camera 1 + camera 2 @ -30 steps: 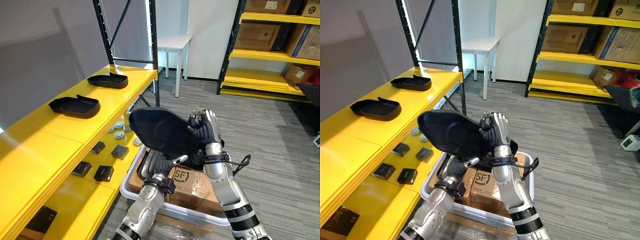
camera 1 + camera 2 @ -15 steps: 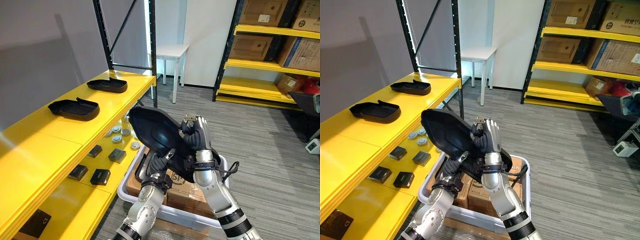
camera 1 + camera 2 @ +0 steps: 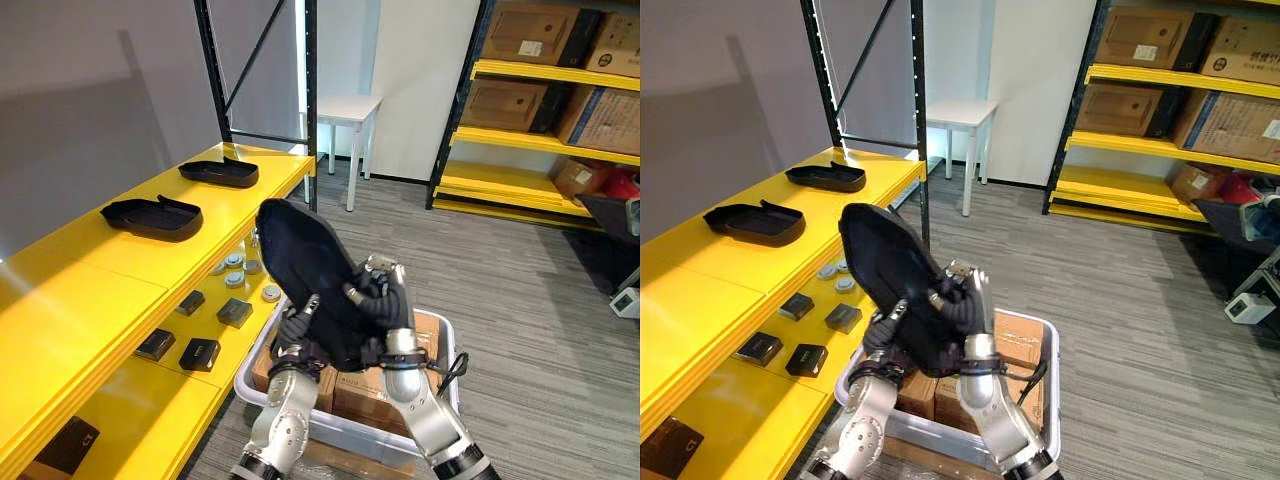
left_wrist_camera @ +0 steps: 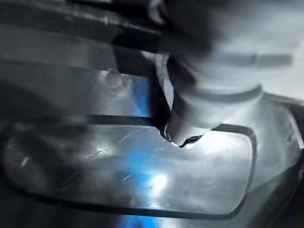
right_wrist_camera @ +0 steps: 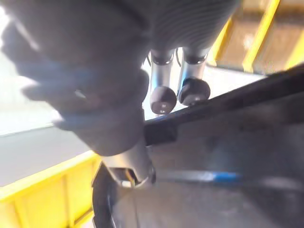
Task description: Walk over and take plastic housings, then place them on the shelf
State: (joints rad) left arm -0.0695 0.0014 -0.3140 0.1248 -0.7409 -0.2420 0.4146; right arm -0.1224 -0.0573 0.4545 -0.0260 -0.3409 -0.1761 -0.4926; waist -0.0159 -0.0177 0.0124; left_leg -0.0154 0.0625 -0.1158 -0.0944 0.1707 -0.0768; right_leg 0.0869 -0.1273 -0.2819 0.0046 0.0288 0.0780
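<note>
The left wrist view gives the glossy inner face of the black plastic housing (image 3: 305, 270) with a finger of the left hand (image 3: 297, 325) pressed on it. The right wrist view gives the right hand's (image 3: 378, 305) fingertips (image 5: 163, 99) hooked over its rim. From the head, both hands clamp it steeply tilted above the white bin (image 3: 452, 352), with two more housings (image 3: 152, 215) lying beyond on the yellow shelf (image 3: 100, 285).

Tilted black housing (image 3: 880, 262) clasped by left hand (image 3: 886, 334), right hand (image 3: 960, 303), above bin (image 3: 1054, 390), beside shelf (image 3: 710, 290).
</note>
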